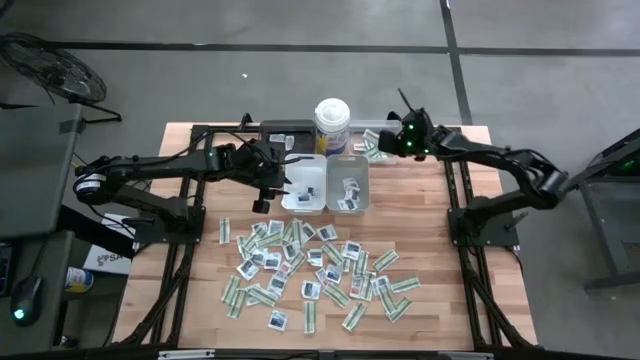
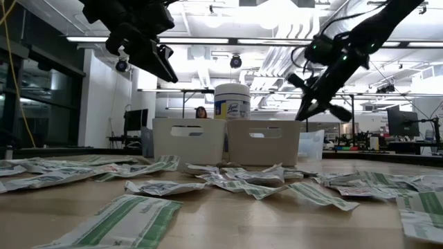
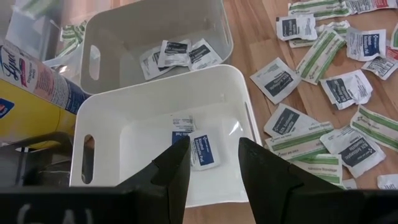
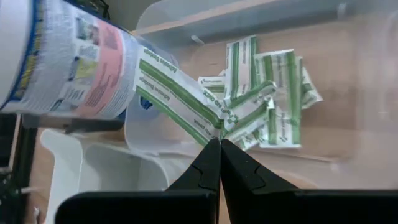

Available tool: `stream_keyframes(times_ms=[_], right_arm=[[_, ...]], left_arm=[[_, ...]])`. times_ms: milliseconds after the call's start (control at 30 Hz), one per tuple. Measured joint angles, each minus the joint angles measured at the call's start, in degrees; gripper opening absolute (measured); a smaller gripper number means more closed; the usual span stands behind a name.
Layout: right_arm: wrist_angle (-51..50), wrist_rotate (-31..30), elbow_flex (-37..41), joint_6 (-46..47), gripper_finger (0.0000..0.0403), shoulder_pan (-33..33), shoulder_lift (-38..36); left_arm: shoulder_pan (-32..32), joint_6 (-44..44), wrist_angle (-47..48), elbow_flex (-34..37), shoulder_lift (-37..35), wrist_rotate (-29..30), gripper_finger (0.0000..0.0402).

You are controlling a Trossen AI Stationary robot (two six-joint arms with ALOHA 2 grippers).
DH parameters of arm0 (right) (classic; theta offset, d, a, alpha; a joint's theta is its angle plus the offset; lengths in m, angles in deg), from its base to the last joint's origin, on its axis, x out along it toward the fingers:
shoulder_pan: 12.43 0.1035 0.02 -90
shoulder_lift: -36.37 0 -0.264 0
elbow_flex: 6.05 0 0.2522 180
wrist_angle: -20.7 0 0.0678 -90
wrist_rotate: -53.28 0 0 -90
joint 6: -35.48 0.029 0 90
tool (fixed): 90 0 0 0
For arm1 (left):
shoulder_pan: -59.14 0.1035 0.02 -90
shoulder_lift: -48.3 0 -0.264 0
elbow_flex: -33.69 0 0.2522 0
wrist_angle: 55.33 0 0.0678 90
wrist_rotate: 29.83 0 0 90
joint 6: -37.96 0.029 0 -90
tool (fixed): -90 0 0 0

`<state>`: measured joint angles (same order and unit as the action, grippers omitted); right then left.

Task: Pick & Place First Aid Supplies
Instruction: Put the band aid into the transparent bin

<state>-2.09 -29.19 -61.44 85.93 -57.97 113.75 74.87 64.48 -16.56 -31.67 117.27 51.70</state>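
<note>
- Your right gripper (image 4: 219,144) has its dark fingers pinched together on one narrow green-and-white strip packet (image 4: 177,99), which hangs over the clear plastic tray (image 4: 348,93) at the table's 1 o'clock edge, right beside the tall white lidded canister (image 1: 332,122).
- That clear tray already holds a small heap of green-and-white strips (image 4: 267,99); your held strip looks like the next one to go in.
- Your left gripper (image 3: 213,163) hovers with its jaws partly apart and nothing between them, directly above the left white rectangular bin (image 3: 161,118).
- In that bin lie two squarish white sachets with blue marks (image 3: 199,148); the neighbouring white bin (image 3: 217,25) at its 3 o'clock holds about three more sachets (image 3: 177,53).
- By my judgement you are early in the job: only a handful of supplies are sorted.
- The loose spread of sachets and strips (image 1: 315,270) on the wooden table (image 1: 450,300), toward 6 o'clock from the bins, is still dozens strong and makes up the bulk of what is left.
</note>
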Motion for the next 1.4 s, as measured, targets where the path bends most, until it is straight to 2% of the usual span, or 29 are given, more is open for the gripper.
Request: stream_keyframes(times_ms=[300, 733, 1000, 1400], right_arm=[[8.9, -1.1, 0.0, 8.7, 0.0, 1.8, 6.5], [9.7, -14.8, 0.0, 20.3, 0.0, 8.5, 6.7], [9.4, -17.7, 0.0, 22.6, 0.0001, 9.3, 6.7], [8.4, -17.1, 0.0, 21.3, 0.0086, 9.3, 6.7]], left_arm=[[0.0, 0.0, 0.0, 0.0, 0.0, 0.1, 0.0133], [0.0, 0.0, -1.4, 0.0, 0.0, 0.5, 0.0133], [0.0, 0.2, -1.4, 0.0, 0.0, 0.7, 0.0133], [0.0, 0.2, -1.3, 0.0, 0.0, 0.7, 0.0133]])
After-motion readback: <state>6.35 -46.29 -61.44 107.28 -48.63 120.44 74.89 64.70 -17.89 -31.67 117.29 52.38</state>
